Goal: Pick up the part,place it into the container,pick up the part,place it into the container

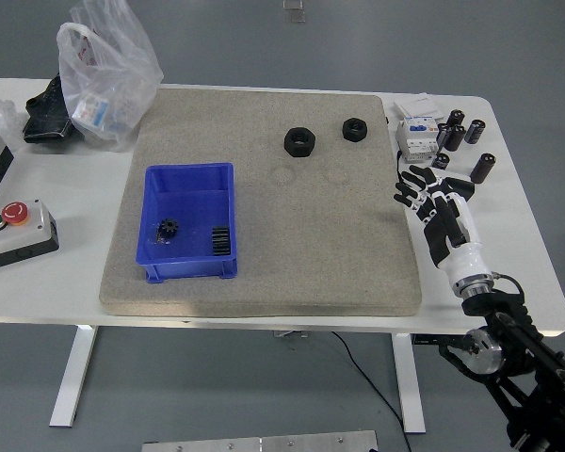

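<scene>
Two black hexagonal nut-like parts lie on the grey mat (264, 282): a larger one (299, 142) and a smaller one (356, 129) to its right. A blue container (190, 222) stands on the mat's left half and holds two small black gear parts, one (167, 231) and another (220, 241). My right hand (424, 192) hovers over the table just off the mat's right edge, below and right of the nuts, with its fingers spread and empty. The left arm is out of view.
A white electrical module (417, 132) and several black cylinders (467, 135) lie at the back right. A clear plastic bag (106, 73) and a black object (45, 115) sit at the back left. A grey button box (13, 231) stands at the left edge.
</scene>
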### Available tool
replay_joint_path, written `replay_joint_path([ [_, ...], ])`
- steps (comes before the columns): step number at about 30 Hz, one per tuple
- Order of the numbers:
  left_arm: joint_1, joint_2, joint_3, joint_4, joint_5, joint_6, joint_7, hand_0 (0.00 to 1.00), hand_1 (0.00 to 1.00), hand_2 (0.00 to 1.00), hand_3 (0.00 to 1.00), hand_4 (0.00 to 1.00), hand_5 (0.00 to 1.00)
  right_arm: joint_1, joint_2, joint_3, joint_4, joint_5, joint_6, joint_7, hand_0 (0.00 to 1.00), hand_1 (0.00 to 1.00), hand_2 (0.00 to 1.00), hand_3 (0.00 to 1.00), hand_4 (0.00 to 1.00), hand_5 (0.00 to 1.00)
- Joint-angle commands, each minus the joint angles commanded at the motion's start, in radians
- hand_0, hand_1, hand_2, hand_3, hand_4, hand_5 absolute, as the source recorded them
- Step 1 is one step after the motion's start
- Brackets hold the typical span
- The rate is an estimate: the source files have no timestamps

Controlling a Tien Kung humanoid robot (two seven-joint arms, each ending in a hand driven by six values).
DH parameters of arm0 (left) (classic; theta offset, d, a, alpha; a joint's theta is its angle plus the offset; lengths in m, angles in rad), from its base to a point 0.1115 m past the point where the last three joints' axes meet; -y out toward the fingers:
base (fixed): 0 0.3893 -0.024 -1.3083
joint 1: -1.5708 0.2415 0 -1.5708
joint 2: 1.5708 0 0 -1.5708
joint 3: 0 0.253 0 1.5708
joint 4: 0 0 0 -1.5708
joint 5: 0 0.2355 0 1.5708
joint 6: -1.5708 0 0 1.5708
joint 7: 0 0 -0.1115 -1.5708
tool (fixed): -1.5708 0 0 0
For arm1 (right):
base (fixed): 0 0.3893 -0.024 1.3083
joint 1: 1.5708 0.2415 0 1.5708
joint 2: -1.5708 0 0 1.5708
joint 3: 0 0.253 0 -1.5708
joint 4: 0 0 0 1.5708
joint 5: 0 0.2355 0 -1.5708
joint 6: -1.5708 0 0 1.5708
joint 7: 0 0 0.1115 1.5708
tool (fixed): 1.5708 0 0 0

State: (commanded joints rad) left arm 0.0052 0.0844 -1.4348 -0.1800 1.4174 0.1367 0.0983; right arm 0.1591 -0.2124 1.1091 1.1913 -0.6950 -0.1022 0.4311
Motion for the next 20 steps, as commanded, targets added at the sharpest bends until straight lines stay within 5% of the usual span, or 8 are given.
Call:
replay_joint_path([
  [2, 0.002, -0.002, -0.002, 0.0, 0.002, -0.001, 0.002, 0.67, 0.514, 0.54, 0.632, 0.625, 0.236, -0.004, 0.0, 0.01, 0.002, -0.002, 0.001, -0.001, 0.648, 0.682, 0.661, 0.667, 0.781, 0.602],
  [20, 0.004, -0.005, -0.008, 0.0, -0.002, 0.0, -0.001, 0.67, 0.499, 0.535, 0.631, 0.624, 0.236, -0.025, 0.004, 0.095, -0.013, -0.003, 0.011, -0.005, 0.648, 0.685, 0.624, 0.66, 0.782, 0.599],
])
